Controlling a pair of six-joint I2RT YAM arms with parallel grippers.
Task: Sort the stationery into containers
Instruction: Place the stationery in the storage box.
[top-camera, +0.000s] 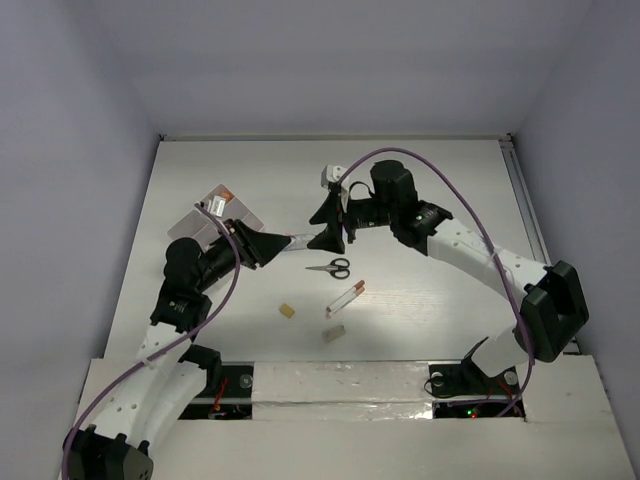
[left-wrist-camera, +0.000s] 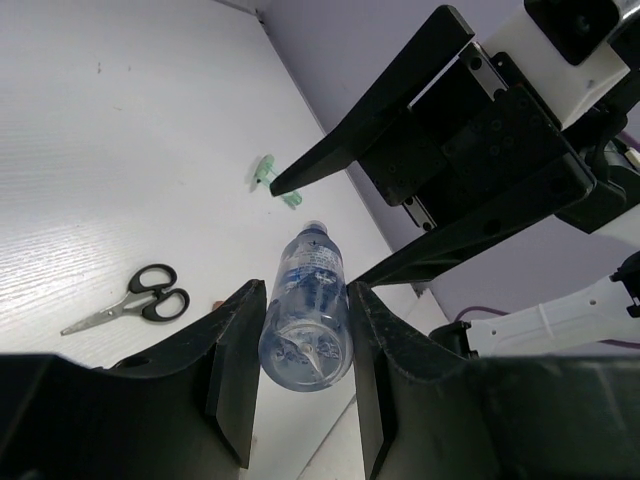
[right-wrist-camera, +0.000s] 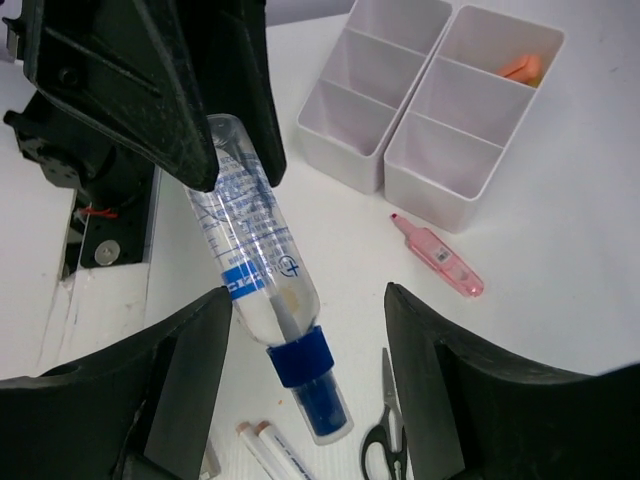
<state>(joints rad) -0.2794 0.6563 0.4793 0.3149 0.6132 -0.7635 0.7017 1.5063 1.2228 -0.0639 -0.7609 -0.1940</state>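
Note:
A clear bottle (right-wrist-camera: 255, 250) with a blue cap (right-wrist-camera: 300, 358) hangs above the table. My left gripper (left-wrist-camera: 305, 290) is shut on the base end of the bottle (left-wrist-camera: 308, 320). My right gripper (right-wrist-camera: 308, 295) is open, its fingers standing wide on either side of the cap end without touching it. In the top view both grippers meet at mid-table, the left gripper (top-camera: 270, 245) facing the right gripper (top-camera: 330, 225). The white containers (right-wrist-camera: 430, 90) hold a small orange piece (right-wrist-camera: 522, 68). Black-handled scissors (right-wrist-camera: 385, 430), a pink marker (right-wrist-camera: 438, 257) and two white pens (right-wrist-camera: 265, 445) lie on the table.
The containers (top-camera: 215, 215) stand at the left of the table beside my left arm. The scissors (top-camera: 332, 267), pens (top-camera: 345, 297), a yellow block (top-camera: 287, 311) and a beige block (top-camera: 334, 334) lie nearer the front edge. A small green piece (left-wrist-camera: 275, 185) lies beyond the bottle.

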